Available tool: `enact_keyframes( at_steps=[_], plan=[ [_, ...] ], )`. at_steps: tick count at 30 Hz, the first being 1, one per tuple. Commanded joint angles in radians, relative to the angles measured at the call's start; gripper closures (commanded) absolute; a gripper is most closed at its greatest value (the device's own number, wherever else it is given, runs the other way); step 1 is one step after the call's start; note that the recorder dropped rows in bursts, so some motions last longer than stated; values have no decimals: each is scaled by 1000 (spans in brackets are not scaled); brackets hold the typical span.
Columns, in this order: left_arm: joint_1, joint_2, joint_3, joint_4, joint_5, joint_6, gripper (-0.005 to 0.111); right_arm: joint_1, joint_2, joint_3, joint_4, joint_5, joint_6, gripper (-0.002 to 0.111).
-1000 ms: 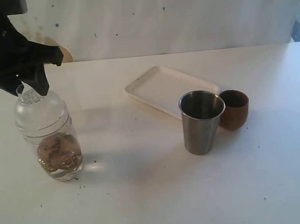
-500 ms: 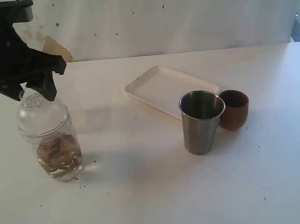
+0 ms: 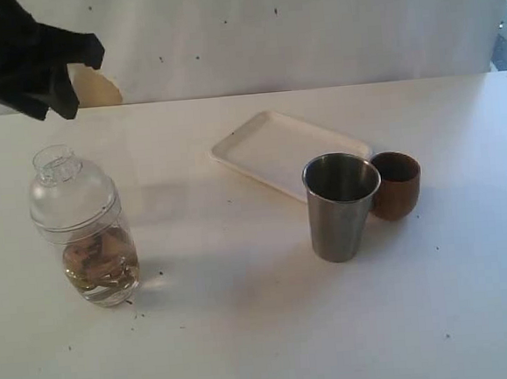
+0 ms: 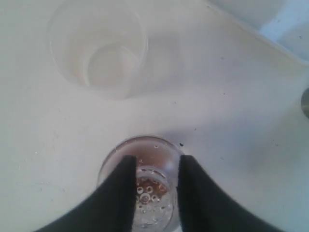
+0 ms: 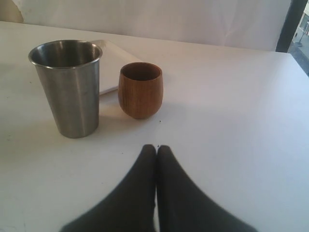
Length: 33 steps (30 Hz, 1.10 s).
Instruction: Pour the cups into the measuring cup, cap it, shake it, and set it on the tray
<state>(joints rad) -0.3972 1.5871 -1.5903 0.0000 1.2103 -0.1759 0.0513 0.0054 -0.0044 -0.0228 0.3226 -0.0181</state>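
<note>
Clear plastic is letting the contents of the measuring cup (image 3: 90, 255) show: brownish liquid with darker bits is sitting in its lower part. It is standing upright on the left side of the table (image 3: 247, 330), well apart from the tray (image 3: 277, 148). A clear domed cap (image 3: 65, 191) is sitting on top of it, its narrow neck pointing straight up, and in the left wrist view small strainer holes are showing inside that neck.

Directly above the cap, the left tool (image 4: 156, 162) is hanging clear of it, touching nothing; its two black fingers (image 4: 116, 198) are standing apart with an empty gap between them. Beyond the measuring cup in that view, a frosted cup (image 4: 99, 53) is standing upright on the table.

Over toward the right, the steel tumbler (image 3: 341, 204) is standing upright at the near edge of the white tray. The wooden cup (image 3: 396, 184) is standing just beside it, and the right wrist view is showing a narrow gap between them. Both are looking empty as far as their insides show.

Near these two cups, the right tool (image 5: 156, 147) is hovering low over the bare table with its fingers pressed together, gripping nothing.
</note>
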Motion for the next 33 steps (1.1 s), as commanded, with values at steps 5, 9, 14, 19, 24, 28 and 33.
enact_keyframes(
  at_steps=[5, 9, 14, 19, 24, 28, 33],
  plan=[
    [-42, -5, 69, -44, 11, 97, 107, -2, -5, 4, -1, -9, -5, 108],
    [-44, -5, 133, 22, 8, 59, 107, -2, -5, 4, -1, -9, 13, 108],
    [-44, -5, 181, 40, -21, 54, 107, -2, -5, 4, -1, -9, 13, 108],
    [-44, -5, 179, 34, -36, 54, 107, -2, -5, 4, -1, -9, 13, 108],
    [-44, -30, 130, -10, -50, 79, 107, -2, -5, 4, -1, -9, 13, 108],
    [-44, -100, 91, -14, -125, 81, 97, -2, -5, 4, -1, -9, 13, 108],
    [-44, -200, 86, 62, -152, 59, 33, -2, -5, 4, -1, -9, 13, 108]
  ],
)
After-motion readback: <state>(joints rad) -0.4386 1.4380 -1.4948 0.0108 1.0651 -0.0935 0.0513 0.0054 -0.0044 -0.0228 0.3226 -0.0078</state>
